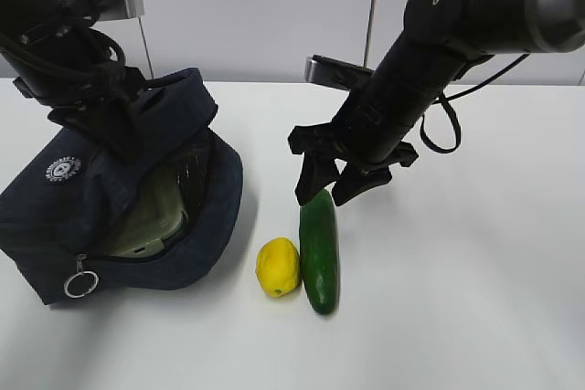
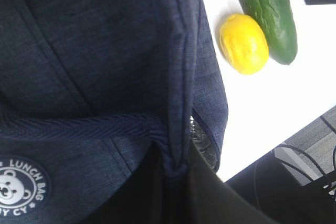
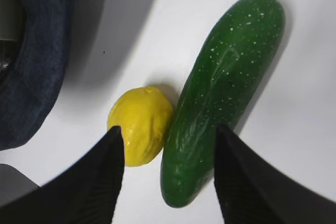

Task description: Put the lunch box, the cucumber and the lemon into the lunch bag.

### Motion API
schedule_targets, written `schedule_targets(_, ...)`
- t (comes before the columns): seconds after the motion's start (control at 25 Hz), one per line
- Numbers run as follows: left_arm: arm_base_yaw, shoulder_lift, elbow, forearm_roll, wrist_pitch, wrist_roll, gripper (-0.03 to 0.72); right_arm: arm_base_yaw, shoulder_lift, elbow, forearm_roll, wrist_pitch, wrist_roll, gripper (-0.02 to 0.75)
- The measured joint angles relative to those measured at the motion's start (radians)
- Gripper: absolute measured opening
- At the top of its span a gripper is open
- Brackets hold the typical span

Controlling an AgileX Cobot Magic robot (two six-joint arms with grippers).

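On the left, the dark navy fabric lunch bag (image 1: pixel 119 198) sits gaping on the white desk (image 1: pixel 457 299) with the sage-green-lidded lunch box (image 1: pixel 151 221) already inside, and the left pincer (image 2: pixel 176 169) is clamped tight on a fold of the bag's fabric. Next over, the small yellow oval lemon (image 1: pixel 278 267) lies touching the dark green smooth cucumber (image 1: pixel 320 251). The right pincer (image 1: pixel 327 184) hangs wide open just above the cucumber's far end, holding nothing.
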State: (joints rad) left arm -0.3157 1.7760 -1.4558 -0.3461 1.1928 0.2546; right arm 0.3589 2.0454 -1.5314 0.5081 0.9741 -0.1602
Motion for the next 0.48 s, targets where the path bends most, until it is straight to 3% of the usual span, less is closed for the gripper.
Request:
schedule_targets(0.28,0.000,0.000,0.000,0.000,0.005,0.007,0.005,0.034,0.048,0.000,-0.011,-0.035,0.070,0.414)
schedule_targets(0.48,0.000,0.000,0.000,0.000,0.013,0.010,0.005,0.036,0.056,0.000,-0.087,-0.062,0.133,0.414)
